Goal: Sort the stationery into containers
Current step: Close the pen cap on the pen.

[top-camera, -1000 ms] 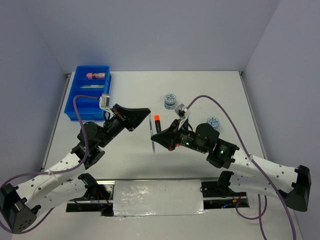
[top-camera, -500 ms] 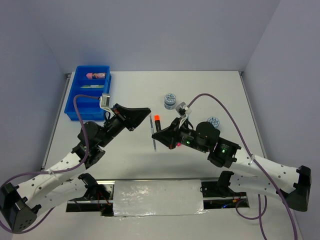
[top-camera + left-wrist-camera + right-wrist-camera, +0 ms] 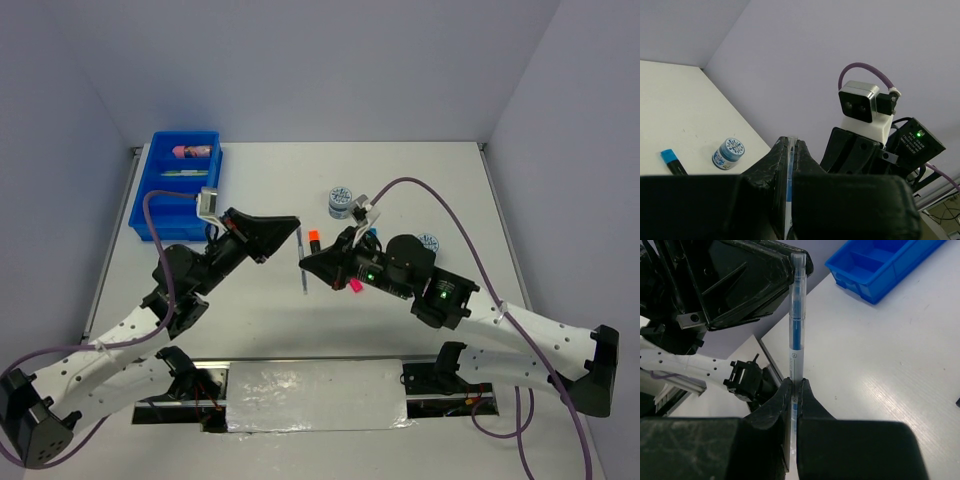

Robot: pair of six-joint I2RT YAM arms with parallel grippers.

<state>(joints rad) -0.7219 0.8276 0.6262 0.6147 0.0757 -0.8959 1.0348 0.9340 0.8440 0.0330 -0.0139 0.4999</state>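
A thin clear pen with a blue core point(image 3: 303, 258) hangs above the table, held at its far end and near its middle. My left gripper point(image 3: 296, 223) is shut on its far end, seen between the fingertips in the left wrist view point(image 3: 790, 142). My right gripper point(image 3: 304, 262) is shut on it near its middle. In the right wrist view the pen point(image 3: 796, 315) rises from the right gripper point(image 3: 795, 382) to the left jaws. The blue tray point(image 3: 165, 222) stands at the far left with a pink cylinder point(image 3: 192, 152) and a green pen point(image 3: 185, 173) inside.
An orange-capped marker point(image 3: 313, 238) lies just right of the pen, and a pink-capped marker point(image 3: 354, 285) lies under my right arm. Two small jars with patterned lids point(image 3: 341, 200) point(image 3: 428, 242) stand on the table. The left wrist view shows a small jar and a blue-capped marker point(image 3: 672, 160).
My right gripper has shifted slightly left and away with the pen, closing up to the left gripper. A pink-capped marker now shows beneath the right arm. The left arm has hardly moved.
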